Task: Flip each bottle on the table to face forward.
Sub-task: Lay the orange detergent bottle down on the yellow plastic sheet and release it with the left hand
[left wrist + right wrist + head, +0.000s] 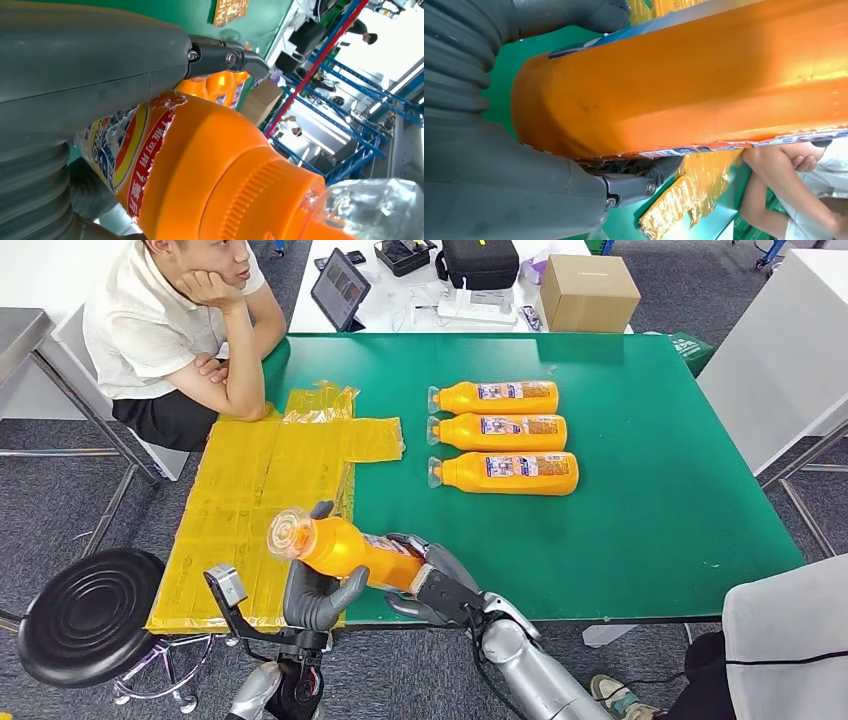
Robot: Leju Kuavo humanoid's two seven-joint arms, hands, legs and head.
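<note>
4 orange bottles | 3 lying in a row point(495, 430) on green table point(650, 510) | 1 bottle point(345, 547) gripped by left hand point(315, 590) and right hand point(430, 580)

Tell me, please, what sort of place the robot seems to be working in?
Probably a robotics lab or workshop, not a home. A green table serves as a test bench, blue racks stand behind, and a tablet and equipment case lie on a white desk.

A lab (carpeted): steel shelving point(350, 95), equipment-strewn white table point(420, 302).
</note>
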